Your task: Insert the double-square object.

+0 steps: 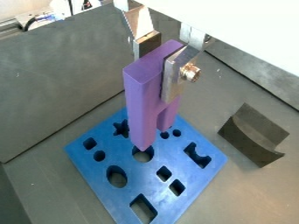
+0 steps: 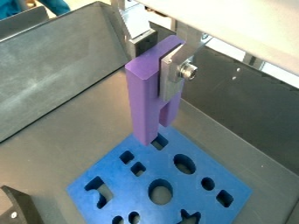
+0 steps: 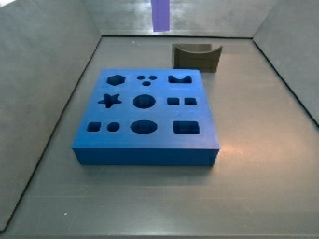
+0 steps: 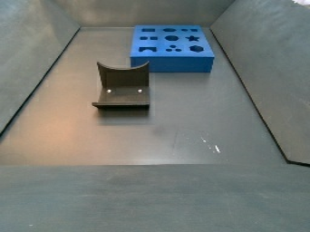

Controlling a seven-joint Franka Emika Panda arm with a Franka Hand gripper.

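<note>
Both wrist views show the claw (image 1: 176, 72) clamped on the one double-square object (image 1: 149, 98), its silver plates pressed against the upper part of the purple peg, which hangs upright above the single blue block (image 1: 146, 162). In a wrist view the peg's lower end sits over the block's top face near a round hole, though whether it touches the surface cannot be told; in the other wrist picture the claw (image 2: 172, 70) holds the same peg (image 2: 152, 92) with its forked bottom above the far edge of the blue block (image 2: 163, 188). In a side view only the lower tip of the peg (image 3: 159, 13) enters from the top of the frame, well above the blue block (image 3: 145, 119), whose top carries thirteen shaped holes, among them a star, circles, squares and a rectangle. One dark grey curved block (image 3: 197, 56) stands just behind the blue one on the desk (image 3: 249, 187). In a side view that curved block (image 4: 121, 88) lies nearer the camera, apart from the blue block (image 4: 173, 48).
</note>
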